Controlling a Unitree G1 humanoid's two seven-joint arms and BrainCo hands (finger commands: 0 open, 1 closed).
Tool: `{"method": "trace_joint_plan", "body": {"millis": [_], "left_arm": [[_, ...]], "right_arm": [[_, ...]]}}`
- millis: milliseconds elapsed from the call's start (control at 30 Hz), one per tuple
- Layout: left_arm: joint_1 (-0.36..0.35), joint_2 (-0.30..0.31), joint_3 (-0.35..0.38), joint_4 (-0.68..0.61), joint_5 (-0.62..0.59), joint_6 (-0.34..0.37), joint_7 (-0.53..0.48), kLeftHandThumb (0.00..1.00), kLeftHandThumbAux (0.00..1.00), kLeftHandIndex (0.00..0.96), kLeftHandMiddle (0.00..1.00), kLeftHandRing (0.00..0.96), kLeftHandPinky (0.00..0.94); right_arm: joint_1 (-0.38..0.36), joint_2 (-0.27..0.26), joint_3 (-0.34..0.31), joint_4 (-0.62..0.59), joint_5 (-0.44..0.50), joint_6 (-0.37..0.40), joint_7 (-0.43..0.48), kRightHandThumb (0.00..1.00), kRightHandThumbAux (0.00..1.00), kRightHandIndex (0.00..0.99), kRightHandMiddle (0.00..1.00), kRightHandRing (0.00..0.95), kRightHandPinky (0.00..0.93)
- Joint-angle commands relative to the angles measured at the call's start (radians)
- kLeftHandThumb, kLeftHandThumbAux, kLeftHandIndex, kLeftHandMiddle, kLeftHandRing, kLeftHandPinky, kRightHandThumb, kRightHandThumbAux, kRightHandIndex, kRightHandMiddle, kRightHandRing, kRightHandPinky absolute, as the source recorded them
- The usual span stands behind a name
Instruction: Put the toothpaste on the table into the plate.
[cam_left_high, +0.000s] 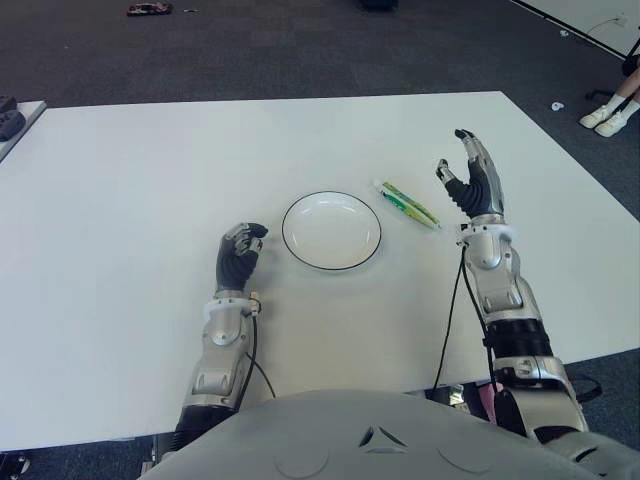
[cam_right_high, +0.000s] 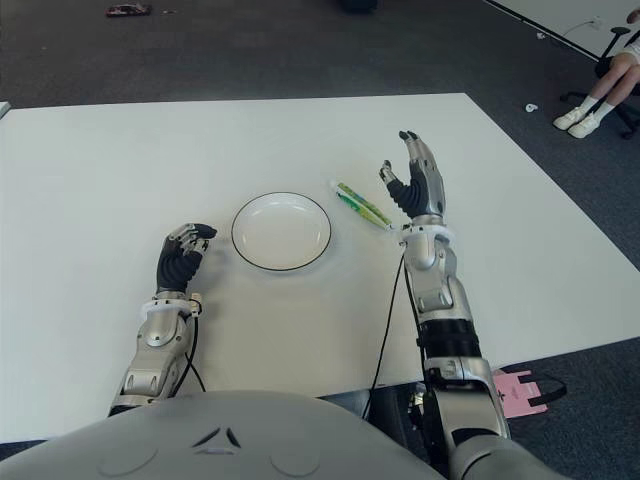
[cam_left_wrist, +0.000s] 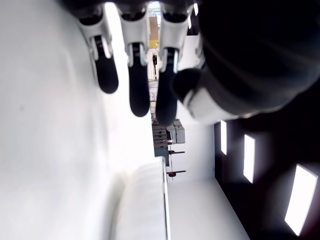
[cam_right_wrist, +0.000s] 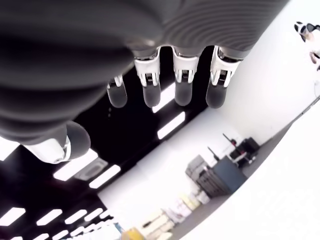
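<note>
Toothpaste tube (cam_left_high: 407, 204): green and white, flat on the white tabletop (cam_left_high: 150, 170), just right of the empty plate (cam_left_high: 331, 231), untouched. Right robot hand (cam_left_high: 470, 172): raised beside the tube's right end, fingers spread, holding nothing. Left robot hand (cam_left_high: 240, 255): left of the plate, fingers curled, empty. Risk: the flat, slim tube may slide or skid from under the fingers, or be nudged against the plate's rim.

Bright even overhead light, glare on the white table (cam_left_high: 120, 200), faint shadows, wrist views blurred up close.
</note>
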Motion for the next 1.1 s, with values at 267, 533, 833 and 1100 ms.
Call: {"method": "trace_joint_plan", "body": {"millis": [267, 533, 833, 1100], "left_arm": [[0.008, -0.019, -0.005, 0.044, 0.003, -0.011, 0.012, 0.709, 0.722, 0.416, 0.400, 0.337, 0.242], [0.012, -0.021, -0.008, 0.036, 0.012, 0.006, 0.017, 0.710, 0.722, 0.416, 0.402, 0.342, 0.257], [0.015, -0.025, -0.012, 0.031, 0.017, 0.010, 0.025, 0.709, 0.722, 0.415, 0.402, 0.342, 0.268], [0.019, -0.029, -0.015, 0.028, 0.014, 0.010, 0.028, 0.709, 0.722, 0.416, 0.410, 0.344, 0.245]], "right_arm": [[-0.108, -0.064, 0.074, 0.111, -0.013, 0.058, 0.113, 0.584, 0.331, 0.000, 0.000, 0.018, 0.145], [-0.167, -0.111, 0.159, 0.092, -0.078, 0.173, 0.246, 0.542, 0.293, 0.000, 0.000, 0.040, 0.162], [-0.234, -0.161, 0.236, 0.153, -0.105, 0.158, 0.333, 0.503, 0.255, 0.000, 0.000, 0.008, 0.074], [-0.301, -0.201, 0.312, 0.226, -0.137, 0.120, 0.394, 0.498, 0.227, 0.000, 0.000, 0.000, 0.050]]}}
